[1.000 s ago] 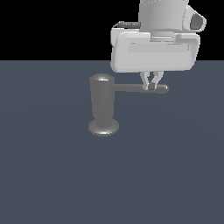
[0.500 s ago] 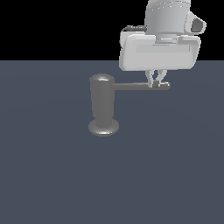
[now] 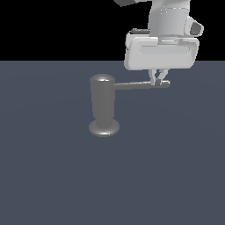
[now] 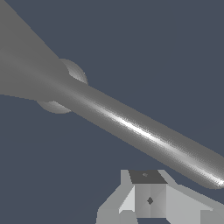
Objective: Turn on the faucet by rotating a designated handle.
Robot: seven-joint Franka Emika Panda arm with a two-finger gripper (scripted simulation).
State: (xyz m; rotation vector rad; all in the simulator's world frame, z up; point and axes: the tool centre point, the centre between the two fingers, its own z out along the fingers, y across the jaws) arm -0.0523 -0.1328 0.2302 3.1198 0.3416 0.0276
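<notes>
So the handle (image 3: 140, 85) is a thin straight grey rod sticking out sideways from the upper side of the faucet (image 3: 103, 105), toward the exterior view's right, with a rounded free end. It looks like polished metal with bright highlights, so I judge it rigid and slick; it won't bend, but pads could slide along or roll around it. It is narrow, so there is little surface to catch. In the wrist view the handle (image 4: 144, 133) runs diagonally across the frame, very close to the camera, and the faucet's round base (image 4: 61, 94) shows behind it.

The faucet is an upright glossy cylinder with a domed top on a wider disc base. It stands on the flat dark floor (image 3: 57, 176), roughly mid-scene, a bit to the exterior view's left of the arm. It probably stays fixed while only the rod swings about the upright axis.

The best contact is near the free end, far from the body, for the most leverage; a sideways push there should turn it without needing a tight hold.

The gripper (image 3: 159, 81) hangs from above right at that outer end, its fingertips (image 3: 154, 81) down at rod level. Its fingers sit close together, but whether they clamp the rod or just touch it, I cannot tell. The wrist view shows both fingers (image 4: 149, 199) beside the rod.
</notes>
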